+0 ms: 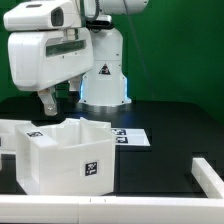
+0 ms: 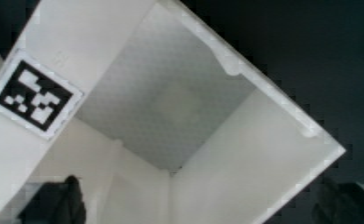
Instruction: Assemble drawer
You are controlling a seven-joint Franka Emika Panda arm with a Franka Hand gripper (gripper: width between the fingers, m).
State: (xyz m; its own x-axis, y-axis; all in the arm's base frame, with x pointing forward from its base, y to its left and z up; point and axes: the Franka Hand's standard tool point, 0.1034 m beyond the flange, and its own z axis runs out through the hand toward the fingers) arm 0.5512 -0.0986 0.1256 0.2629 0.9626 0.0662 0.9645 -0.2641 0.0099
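Note:
The drawer's tall white casing (image 1: 68, 158) stands on the black table near the front, open side up, with a square tag (image 1: 90, 167) on its front face. My gripper (image 1: 58, 106) hangs just above the casing's back corner, at the exterior view's left. In the wrist view the casing's hollow inside (image 2: 188, 105) fills the frame and a tag (image 2: 33, 95) shows on an outer wall. The gripper (image 2: 205, 205) is open: its dark fingertips (image 2: 54, 200) stand far apart, with the casing's wall between them. I cannot tell whether they touch it. A white rail runs back at the exterior view's right.
The marker board (image 1: 127, 136) lies flat behind the casing. Another white tagged part (image 1: 18, 134) sits at the exterior view's left edge. A white rail (image 1: 50, 211) runs along the table's front. The robot's base (image 1: 103, 80) stands at the back.

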